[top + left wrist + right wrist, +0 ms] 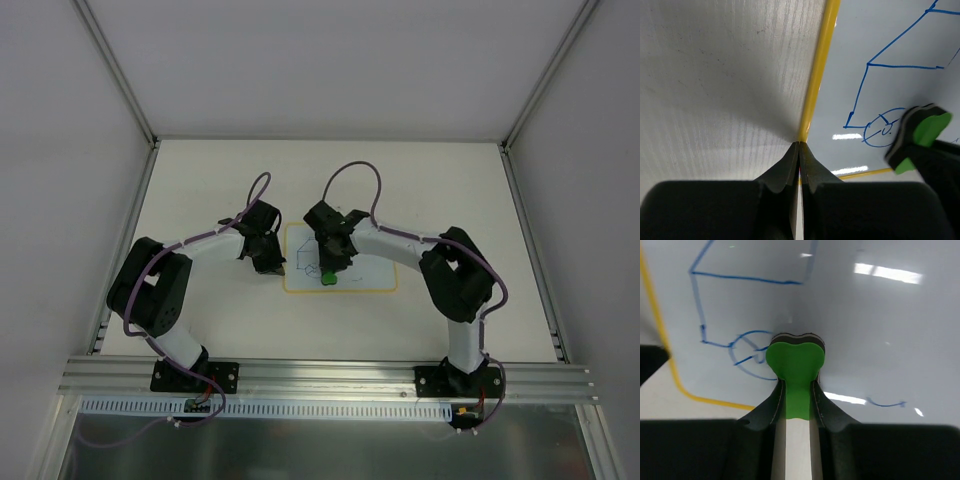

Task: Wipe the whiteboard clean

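Observation:
The whiteboard, white with a thin yellow border, lies flat in the middle of the table and bears a blue line drawing of a truck. My right gripper is shut on a small green eraser and holds it down on the board at the truck's wheel. My left gripper is shut, its fingertips pressing on the board's yellow left edge. The eraser also shows in the left wrist view.
The pale table is walled by white panels, with metal rails along the near edge. A short blue stroke is on the board to the right of the eraser.

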You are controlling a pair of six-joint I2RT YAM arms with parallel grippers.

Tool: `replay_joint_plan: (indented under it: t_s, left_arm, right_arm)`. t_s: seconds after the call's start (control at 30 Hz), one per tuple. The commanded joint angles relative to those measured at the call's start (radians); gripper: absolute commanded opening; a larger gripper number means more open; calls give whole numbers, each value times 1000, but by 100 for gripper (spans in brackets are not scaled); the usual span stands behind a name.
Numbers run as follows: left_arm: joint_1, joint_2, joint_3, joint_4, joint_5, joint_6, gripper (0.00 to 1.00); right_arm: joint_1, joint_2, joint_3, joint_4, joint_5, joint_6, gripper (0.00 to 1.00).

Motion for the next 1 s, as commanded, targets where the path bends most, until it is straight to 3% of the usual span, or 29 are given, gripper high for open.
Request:
replay_joint_plan:
  t_s: [0.0,0.17,0.4,0.83,0.87,0.9,0.97]
  left_arm:
    - [-4,-35,-24,-32,-15,-23,0]
    - [-4,-54,-32,-30,-23,-26,0]
    - [-5,-74,-36,-30,-33,-32,0]
    - [-11,-92,-9,-23,20,-32,0]
    - [-16,-90,-1,-20,26,-32,5]
    - [-22,-87,20,-18,26,-32,17]
    - [-25,-74,49,-13,25,-22,25]
  right_arm:
    - [44,75,-3,-38,-77,66,0]
    - [-19,-28,-150,-15,10,95,0]
    - [-228,-273,-396,-17,142,89,0]
    - [-220,-250,-350,13,90,57,0]
    - [-216,-250,-330,11,86,49,1]
    - [-211,-253,-322,9,83,38,0]
    - [-211,-260,-303,9,78,29,0]
